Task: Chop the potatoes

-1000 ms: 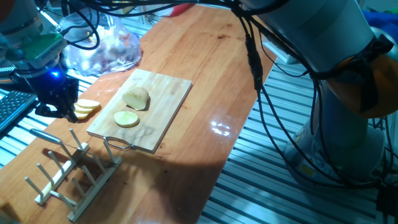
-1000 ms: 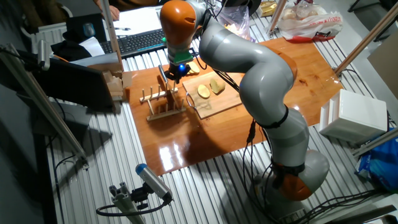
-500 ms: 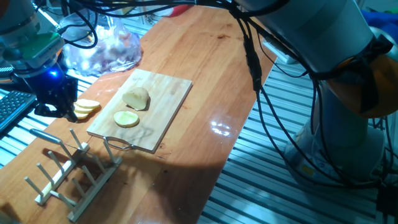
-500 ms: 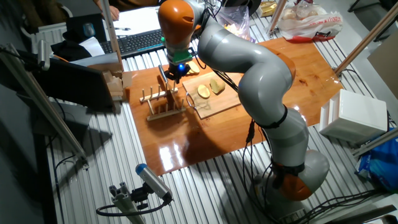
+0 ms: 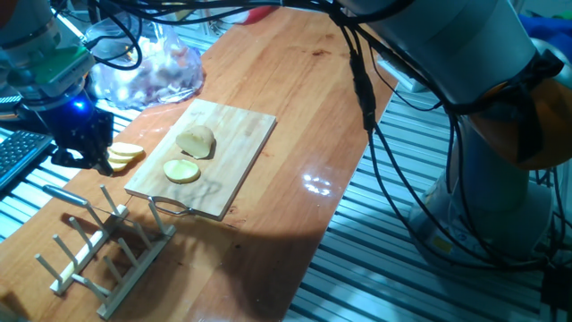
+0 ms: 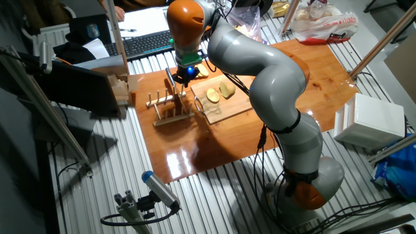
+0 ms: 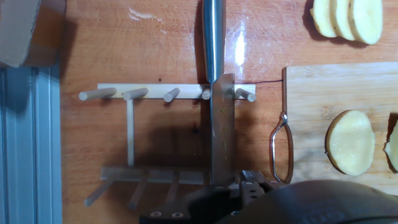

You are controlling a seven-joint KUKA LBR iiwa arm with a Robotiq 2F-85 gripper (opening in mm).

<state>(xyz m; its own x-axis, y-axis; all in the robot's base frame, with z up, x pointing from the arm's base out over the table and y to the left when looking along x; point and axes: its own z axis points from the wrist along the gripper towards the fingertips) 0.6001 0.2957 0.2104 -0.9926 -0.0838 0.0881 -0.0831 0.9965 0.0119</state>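
Observation:
An unpeeled potato chunk (image 5: 196,141) lies on the wooden cutting board (image 5: 237,152) with one round slice (image 5: 181,170) in front of it. Several more slices (image 5: 123,155) lie stacked on the table left of the board. My gripper (image 5: 79,141) hangs well above the table just left of that stack and holds nothing that I can see; its fingers are dark and I cannot make out their gap. The knife (image 7: 222,130) rests in the wooden peg rack (image 7: 168,94), with its steel handle (image 7: 213,31) pointing away. The hand view also shows the slice (image 7: 350,142) and the stack (image 7: 345,18).
A plastic bag (image 5: 147,67) lies behind the board. A wire loop (image 7: 281,149) sticks out from the board's edge beside the rack. A keyboard (image 6: 140,42) and a cardboard box (image 6: 120,88) lie beyond the table's left end. Cables hang over the far side.

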